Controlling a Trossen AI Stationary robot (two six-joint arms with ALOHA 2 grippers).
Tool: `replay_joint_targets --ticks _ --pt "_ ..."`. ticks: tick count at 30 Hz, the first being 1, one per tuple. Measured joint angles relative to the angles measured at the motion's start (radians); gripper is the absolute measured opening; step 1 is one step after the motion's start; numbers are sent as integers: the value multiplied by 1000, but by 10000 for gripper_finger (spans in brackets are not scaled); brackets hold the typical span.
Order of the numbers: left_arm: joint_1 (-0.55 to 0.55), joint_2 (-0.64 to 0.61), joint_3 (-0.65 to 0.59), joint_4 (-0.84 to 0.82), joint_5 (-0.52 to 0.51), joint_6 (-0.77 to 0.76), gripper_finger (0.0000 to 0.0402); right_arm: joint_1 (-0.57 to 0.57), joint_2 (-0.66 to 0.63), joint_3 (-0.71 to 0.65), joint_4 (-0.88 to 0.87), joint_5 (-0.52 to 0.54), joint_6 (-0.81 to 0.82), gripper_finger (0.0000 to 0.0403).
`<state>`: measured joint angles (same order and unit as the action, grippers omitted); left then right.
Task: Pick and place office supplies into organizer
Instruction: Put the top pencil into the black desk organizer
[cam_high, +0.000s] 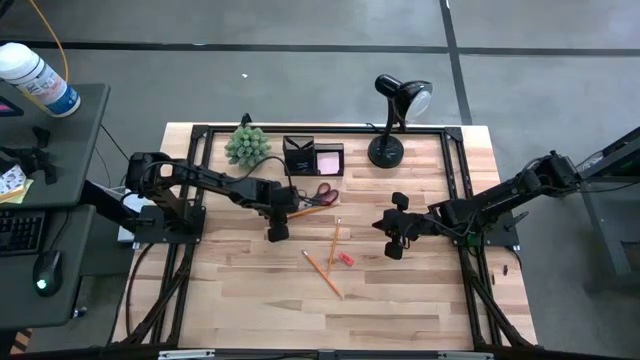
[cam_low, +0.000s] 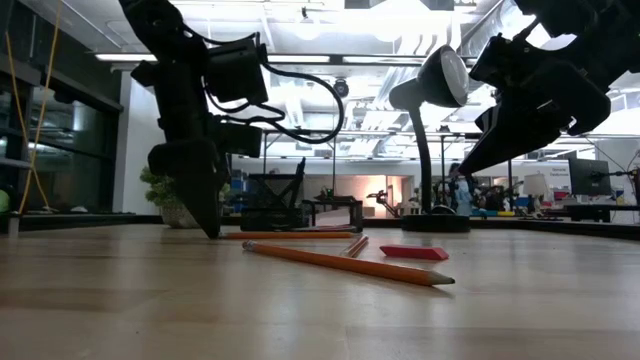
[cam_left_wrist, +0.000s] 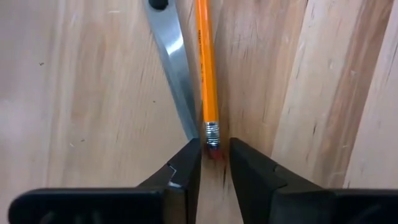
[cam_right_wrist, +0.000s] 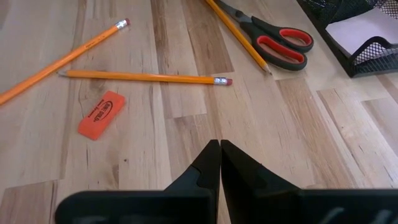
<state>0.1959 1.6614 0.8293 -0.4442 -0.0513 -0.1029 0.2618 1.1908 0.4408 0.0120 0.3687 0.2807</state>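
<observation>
Left hand (cam_left_wrist: 214, 163) straddles the pencil (cam_left_wrist: 206, 68) end beside a scissors (cam_left_wrist: 171, 59) blade.

Bright and even from above on the wooden table (cam_high: 400, 300), with only soft, short shadows. Strong glare from ceiling lights (cam_low: 420, 15) in the low view, arms seen as dark shapes against it. Slightly blurred near the fingers (cam_left_wrist: 186, 174) in the left wrist view.
</observation>
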Motion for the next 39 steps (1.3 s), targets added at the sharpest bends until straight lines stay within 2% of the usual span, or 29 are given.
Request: replay_joint_targets --ticks 4,12,20,33,39 --pt "0 17 3 4 2 5 58 0 0 0 0 4 0 7" --pt "0 26 3 7 10 4 5 0 0 0 0 5 0 7" --pt "0 27 7 3 31 5 3 0 0 0 0 7 -1 7" --pt "0 21 106 -34 50 106 1 -1 0 0 -3 15 0 7" --pt "0 19 162 -103 37 167 0 0 0 0 -3 15 7 7"
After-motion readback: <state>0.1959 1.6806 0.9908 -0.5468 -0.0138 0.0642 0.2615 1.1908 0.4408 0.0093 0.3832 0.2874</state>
